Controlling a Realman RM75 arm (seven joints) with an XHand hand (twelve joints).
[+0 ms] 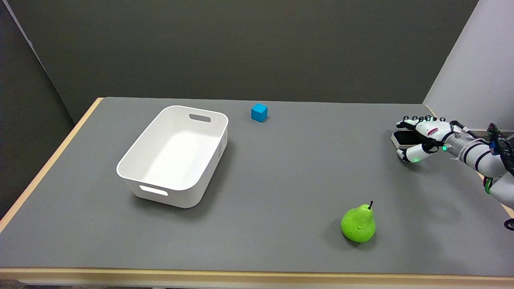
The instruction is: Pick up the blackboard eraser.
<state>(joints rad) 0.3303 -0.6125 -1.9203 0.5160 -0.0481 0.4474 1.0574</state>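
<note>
The blackboard eraser [402, 139], a flat white block with a dark top, is at the far right of the grey table. My right hand [426, 136] reaches in from the right and is open around it. The fingers [417, 120] stretch out along its far edge and the thumb [410, 154] is beside its near edge. The hand hides the eraser's right part. Whether the eraser still touches the table I cannot tell.
A white plastic bin [132, 155] with handle cutouts stands at the left centre. A small blue cube [259, 112] lies near the back edge. A green pear [358, 224] stands near the front, left of my arm. The table's right edge [431, 109] runs just behind the hand.
</note>
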